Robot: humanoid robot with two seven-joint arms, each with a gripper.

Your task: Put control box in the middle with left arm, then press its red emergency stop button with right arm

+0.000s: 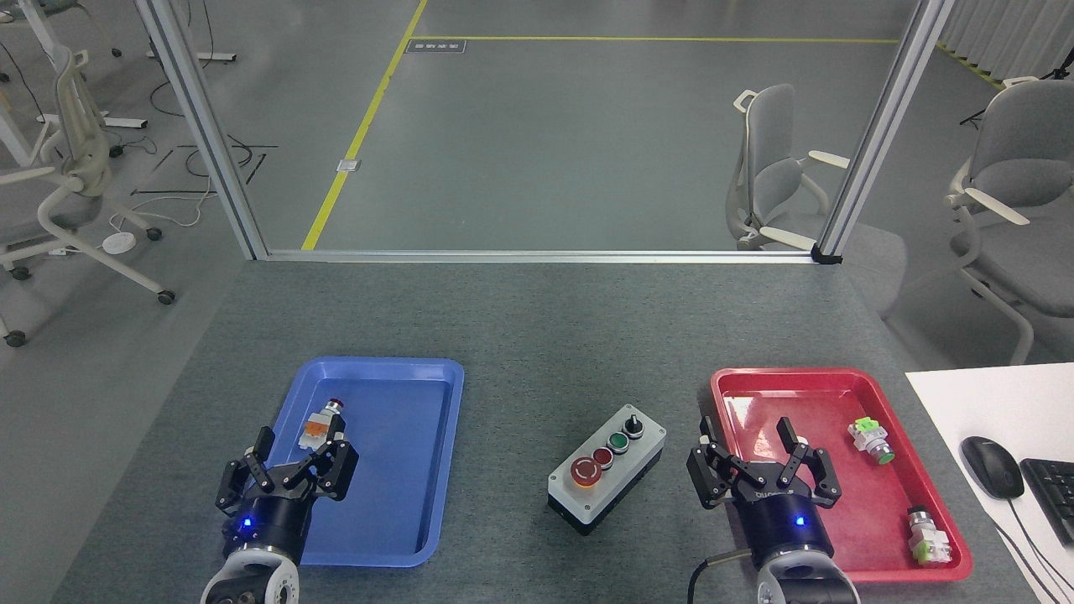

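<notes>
The control box [606, 470] lies slantwise on the bare speckled tabletop [537, 335] between the two trays, black knob at its far end. Its big red emergency stop button [585, 472] sits at the near-left end, uncovered. My right gripper [763, 457] hangs open to the right of the box, over the left part of the red tray, with nothing between its fingers. Over the blue tray's near-left corner my left gripper [289, 457] stands open and empty too, well apart from the box.
A blue tray [419, 470] on the left holds a small orange-white push-button [320, 422]. A red tray [839, 537] on the right holds a loose green-capped button and a loose black-capped one, [927, 537]. A white desk with mouse [992, 466] and keyboard borders the right edge.
</notes>
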